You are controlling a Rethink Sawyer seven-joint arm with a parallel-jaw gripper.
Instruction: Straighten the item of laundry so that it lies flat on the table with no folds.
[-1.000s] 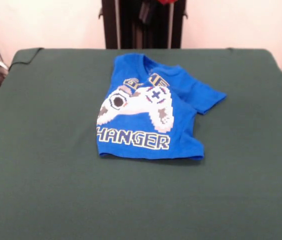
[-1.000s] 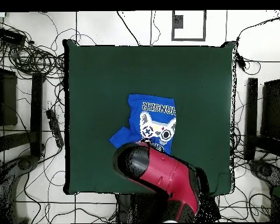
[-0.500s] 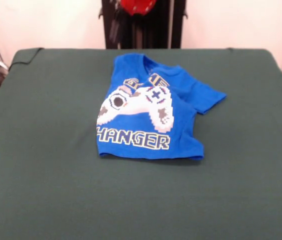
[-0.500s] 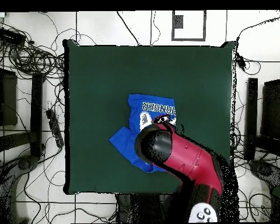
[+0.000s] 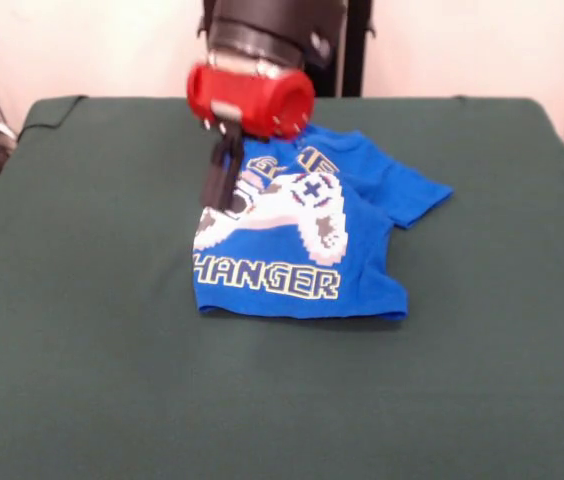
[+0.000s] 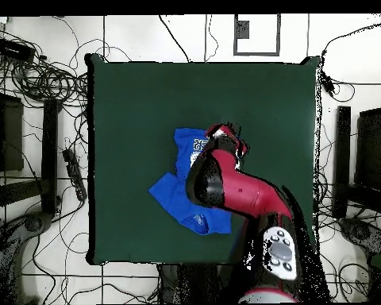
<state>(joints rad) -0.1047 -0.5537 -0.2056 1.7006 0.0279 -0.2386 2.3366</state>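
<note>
Overhead view: arm [image 6: 241,191] hides part of shirt [image 6: 174,194].

Bare green table [image 5: 82,350] all round the shirt [image 5: 362,290]; gripper [image 5: 224,180] over its print

Red arm [image 6: 249,194] covers part of blue shirt [image 6: 171,193] on table [image 6: 146,103].

Pale wall [image 5: 482,45], tiled floor [image 6: 146,36], cables [image 6: 43,75]
</note>
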